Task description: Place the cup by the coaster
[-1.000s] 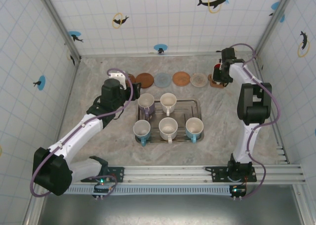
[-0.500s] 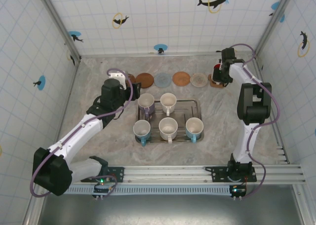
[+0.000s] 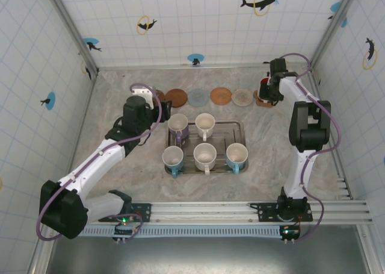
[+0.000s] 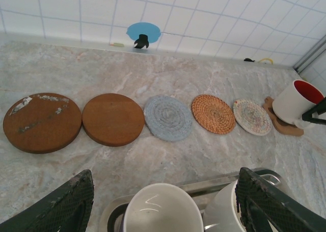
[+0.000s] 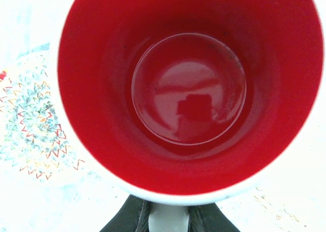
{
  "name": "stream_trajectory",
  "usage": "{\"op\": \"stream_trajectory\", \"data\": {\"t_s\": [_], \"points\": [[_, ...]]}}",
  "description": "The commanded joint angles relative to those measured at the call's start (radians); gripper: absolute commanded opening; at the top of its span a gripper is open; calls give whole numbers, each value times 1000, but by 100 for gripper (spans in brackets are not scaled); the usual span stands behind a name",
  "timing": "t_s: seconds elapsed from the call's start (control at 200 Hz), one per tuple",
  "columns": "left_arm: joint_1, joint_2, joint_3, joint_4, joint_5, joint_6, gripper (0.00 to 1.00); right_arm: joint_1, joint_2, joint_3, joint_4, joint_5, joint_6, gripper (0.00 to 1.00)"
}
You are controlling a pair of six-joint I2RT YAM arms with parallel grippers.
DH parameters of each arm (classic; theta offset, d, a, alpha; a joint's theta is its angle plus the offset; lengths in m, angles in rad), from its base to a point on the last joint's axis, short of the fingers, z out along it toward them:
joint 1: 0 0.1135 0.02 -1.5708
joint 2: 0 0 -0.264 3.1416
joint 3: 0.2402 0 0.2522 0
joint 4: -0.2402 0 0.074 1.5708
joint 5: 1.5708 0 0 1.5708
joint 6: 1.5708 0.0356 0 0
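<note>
The two arm bases sit at the near edge of the bench. Beyond them, in the middle, a metal tray holds five cups. Its near row has a blue-handled cup, a white cup and a blue cup. Its far row has a purple cup and a second white cup.

The left end effector hovers just left of the tray's far left corner. Its wrist view shows the fingers spread wide apart with nothing between them, above the rims of the two far cups.

Farther back, a row of coasters runs left to right:
- a scuffed dark coaster
- a plain brown coaster
- a grey-blue woven coaster
- an orange woven coaster
- a pale patterned coaster
- a shaped wooden coaster

The red-lined cup, white outside, is at the far right end of this row. It sits over the wooden coaster, leaning slightly, and I cannot tell whether its base lies flat.

The right end effector is at this cup. In its wrist view the dark fingers are clamped on the cup's white handle, and the pale patterned coaster lies just left of the cup.
</note>
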Motion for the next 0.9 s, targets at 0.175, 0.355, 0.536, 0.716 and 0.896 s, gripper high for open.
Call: {"op": "stream_trajectory", "data": {"t_s": [0.175, 0.355, 0.536, 0.716, 0.896], "points": [[-5, -22, 0, -7, -4, -9, 74, -8, -11, -24, 63, 19, -4, 0], [-5, -24, -1, -8, -4, -9, 74, -9, -13, -35, 65, 19, -3, 0], [-6, -29, 0, -7, -4, -8, 74, -9, -21, -43, 64, 28, -2, 1], [-5, -32, -2, -9, -5, -7, 74, -10, -30, -50, 66, 31, -2, 13], [-5, -39, -2, -11, -7, -7, 74, -9, -40, -60, 66, 33, 0, 22]]}}
